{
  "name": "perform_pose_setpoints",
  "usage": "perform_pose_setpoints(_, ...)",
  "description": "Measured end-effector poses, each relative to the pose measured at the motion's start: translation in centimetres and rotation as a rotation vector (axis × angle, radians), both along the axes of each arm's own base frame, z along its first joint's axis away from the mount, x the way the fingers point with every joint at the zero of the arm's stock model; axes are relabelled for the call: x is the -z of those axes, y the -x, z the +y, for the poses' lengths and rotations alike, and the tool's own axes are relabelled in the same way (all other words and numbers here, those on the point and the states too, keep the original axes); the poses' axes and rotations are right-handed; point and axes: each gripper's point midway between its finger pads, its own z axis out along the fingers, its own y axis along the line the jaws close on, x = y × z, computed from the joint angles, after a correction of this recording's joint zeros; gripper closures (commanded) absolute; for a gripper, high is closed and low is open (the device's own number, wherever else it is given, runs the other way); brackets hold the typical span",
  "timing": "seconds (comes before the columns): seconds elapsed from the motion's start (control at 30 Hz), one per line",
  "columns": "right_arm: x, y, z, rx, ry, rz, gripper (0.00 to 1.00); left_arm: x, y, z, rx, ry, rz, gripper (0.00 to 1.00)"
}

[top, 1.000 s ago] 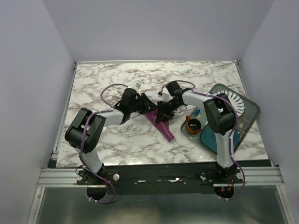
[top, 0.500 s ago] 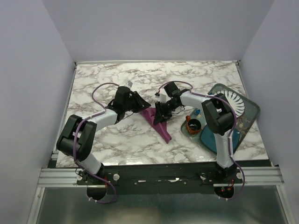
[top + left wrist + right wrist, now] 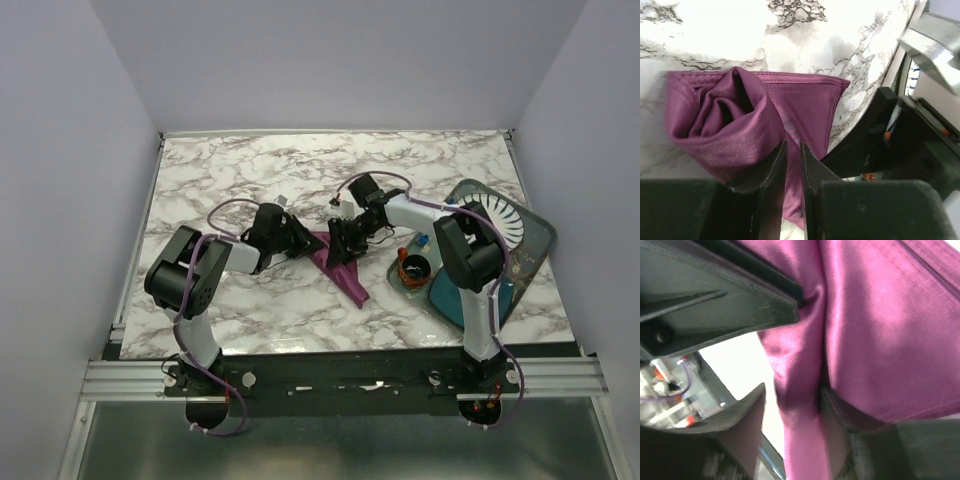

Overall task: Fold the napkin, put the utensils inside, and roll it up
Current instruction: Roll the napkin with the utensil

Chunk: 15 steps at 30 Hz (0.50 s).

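The plum napkin (image 3: 351, 282) lies on the marble as a narrow rolled strip, its far end bunched (image 3: 725, 117). My left gripper (image 3: 302, 243) is at that far end; its jaws (image 3: 793, 146) stand almost together over the cloth, with a thin fold pinched between them. My right gripper (image 3: 340, 247) is at the same end from the other side. Its jaws (image 3: 792, 392) are apart around a fold of napkin (image 3: 880, 325); one finger touches the cloth and a gap shows at the other. The knife is hidden.
A teal mat (image 3: 535, 245) at the right holds a white plate (image 3: 497, 213) and a small orange-rimmed cup (image 3: 412, 268). The right gripper's black body (image 3: 880, 145) is close beside my left fingers. The table's front rail runs along the near edge.
My left gripper shifted slightly left and came down at the napkin's far end. My right gripper stayed at the napkin, shifting slightly left.
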Motion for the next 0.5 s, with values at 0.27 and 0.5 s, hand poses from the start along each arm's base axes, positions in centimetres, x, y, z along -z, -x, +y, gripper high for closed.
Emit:
perform_pose_setpoints(0.27,-2.7,0.2,-0.5,-0.023,0.275,-0.324,0.25,0.0,0.0,0.0,-0.001,0.002,-0.008,0.75)
perform_pose_setpoints(0.5,-5.1,1.6,1.4,-0.029,0.432,-0.638,0.23,0.2,-0.3,-0.2,0.0,0.011,0.016,0.75)
